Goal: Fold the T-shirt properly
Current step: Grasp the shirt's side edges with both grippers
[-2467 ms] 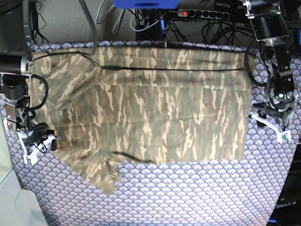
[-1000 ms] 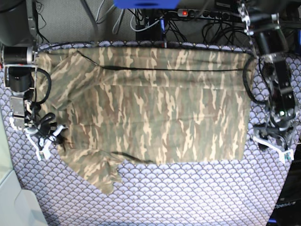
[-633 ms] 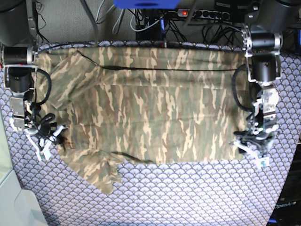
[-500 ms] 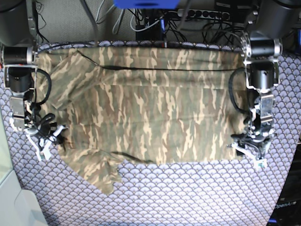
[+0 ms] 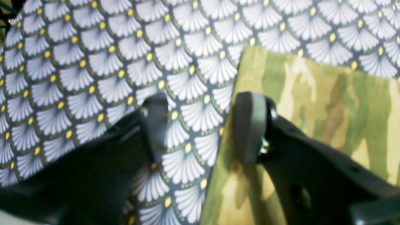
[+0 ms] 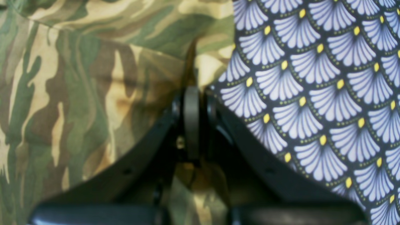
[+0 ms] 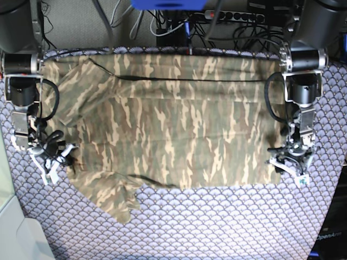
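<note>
From the base view we see the left gripper (image 7: 290, 167) has swung in from the tablecloth (image 7: 217, 222) to the near corner of the T-shirt (image 7: 179, 130), which lies spread flat, while the right gripper (image 7: 54, 162) has stayed at the sleeve edge. The left wrist view shows jaws spread astride the shirt's edge, one pad over cloth. In the right wrist view, jaws are pressed together, apparently pinching shirt fabric, so we judge the fold can start once the left closes.
</note>
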You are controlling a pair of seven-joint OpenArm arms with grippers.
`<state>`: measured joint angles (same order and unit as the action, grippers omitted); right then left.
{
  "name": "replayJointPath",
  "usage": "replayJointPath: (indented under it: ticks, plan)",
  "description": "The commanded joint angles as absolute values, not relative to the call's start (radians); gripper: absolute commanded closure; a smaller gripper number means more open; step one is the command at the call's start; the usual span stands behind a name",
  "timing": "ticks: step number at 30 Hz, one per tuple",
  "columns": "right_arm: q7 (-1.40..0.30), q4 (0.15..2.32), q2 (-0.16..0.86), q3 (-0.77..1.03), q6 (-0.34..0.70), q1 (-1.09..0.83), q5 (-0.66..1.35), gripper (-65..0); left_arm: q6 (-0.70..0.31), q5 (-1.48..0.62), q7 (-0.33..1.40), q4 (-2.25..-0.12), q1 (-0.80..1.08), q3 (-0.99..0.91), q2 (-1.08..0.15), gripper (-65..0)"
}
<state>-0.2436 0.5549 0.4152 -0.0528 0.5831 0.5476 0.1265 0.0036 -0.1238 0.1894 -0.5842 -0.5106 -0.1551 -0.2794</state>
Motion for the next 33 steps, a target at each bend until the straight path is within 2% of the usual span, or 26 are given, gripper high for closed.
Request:
replayJointPath:
  ticks: [1, 14, 33]
  plan:
    - [-0.257, 0.562, 0.427, -0.051, 0.598, 0.565, 0.117, -0.7, 0.004, -0.128, 0.165, -0.605, -0.544, -0.156, -0.289, -33.8]
    - [-0.259, 0.562, 0.424, -0.051, 0.598, 0.565, 0.116, -0.7, 0.002, -0.120, 0.122, -0.596, -0.556, -0.154, -0.225, -33.8]
    - [-0.259, 0.562, 0.424, -0.054, 0.598, 0.565, 0.116, -0.9, 0.012, -0.122, 0.101, -0.515, -0.555, -0.157, -0.229, -33.8]
